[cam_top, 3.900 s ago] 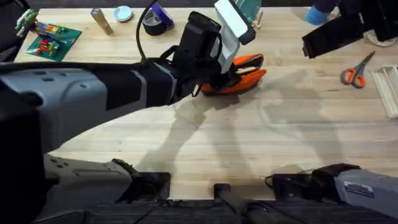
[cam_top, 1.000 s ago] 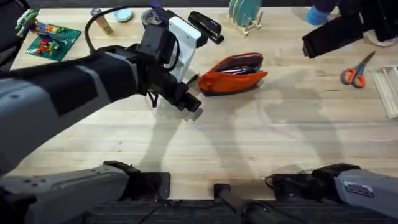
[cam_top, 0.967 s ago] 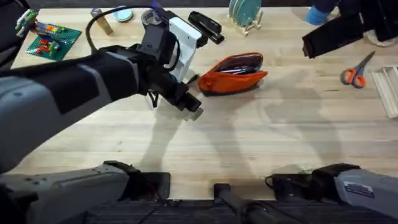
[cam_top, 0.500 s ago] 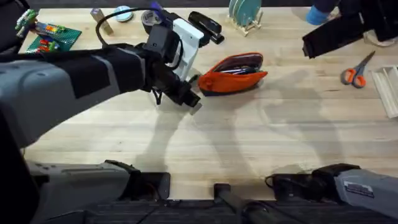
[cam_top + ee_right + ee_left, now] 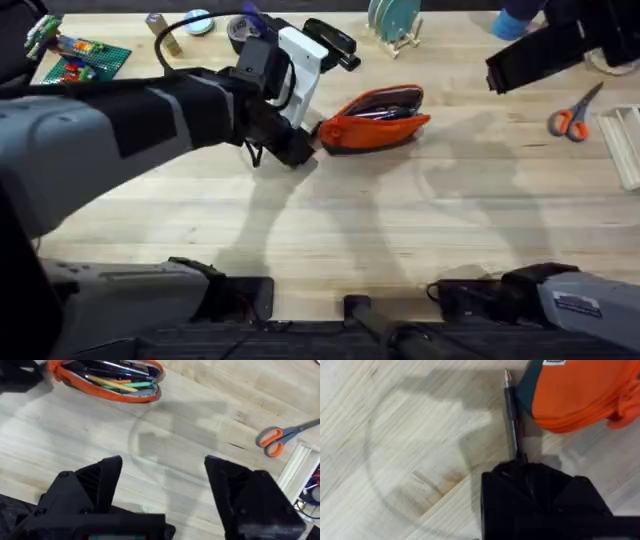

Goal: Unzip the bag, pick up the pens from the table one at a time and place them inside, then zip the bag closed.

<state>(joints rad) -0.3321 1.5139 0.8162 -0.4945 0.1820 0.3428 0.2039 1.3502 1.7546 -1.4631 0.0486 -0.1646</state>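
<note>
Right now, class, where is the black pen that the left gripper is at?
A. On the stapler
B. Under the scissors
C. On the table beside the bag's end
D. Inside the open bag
C: in the left wrist view the black pen lies on the table next to the end of the bag, with the left gripper over its near end.

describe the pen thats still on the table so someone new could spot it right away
Find the open orange bag near the far middle of the wooden table. At its end nearest the left gripper, a thin black pen lies on the wood against the fabric. Unlike the pens inside the bag, it is outside, under the gripper.
</note>
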